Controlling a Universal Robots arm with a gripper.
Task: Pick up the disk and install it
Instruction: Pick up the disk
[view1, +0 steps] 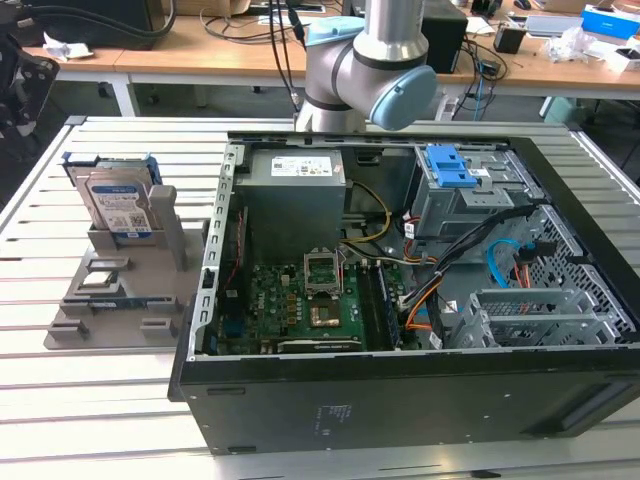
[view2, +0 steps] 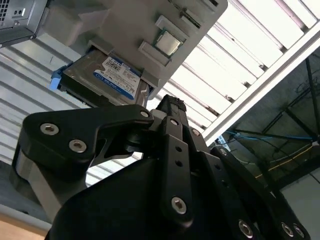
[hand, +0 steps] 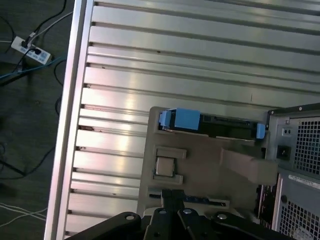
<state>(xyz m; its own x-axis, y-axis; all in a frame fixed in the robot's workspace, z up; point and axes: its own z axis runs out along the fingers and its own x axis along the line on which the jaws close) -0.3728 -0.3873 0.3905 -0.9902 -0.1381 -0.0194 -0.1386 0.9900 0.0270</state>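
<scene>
Disk (view1: 118, 205) stands on edge in grey slotted stand (view1: 120, 290) on desk (view1: 60, 400), at the exterior view's left of the open PC case (view1: 400, 410). Pincer (view2: 170, 103) is over the stand, clear of the disk, tips pinched narrow, empty. Judged: disk is rigid, fairly heavy, slick-faced and shock-sensitive. Grip across the flat faces at the exposed top edge, by the blue caddy (hand: 180, 119).

The disk (view1: 118, 205) is standing upright in a rear slot of the stand (view1: 120, 290). The stand is resting on the table (view1: 60, 420), just beside the opened computer case (view1: 400, 400), on the exterior view's left. Inside the case, the power supply (view1: 297, 195) is sitting behind the motherboard (view1: 300, 305). The drive bay (view1: 440, 215) is sitting toward the exterior view's right, with the latch piece (view1: 447, 167) lying on top.
</scene>
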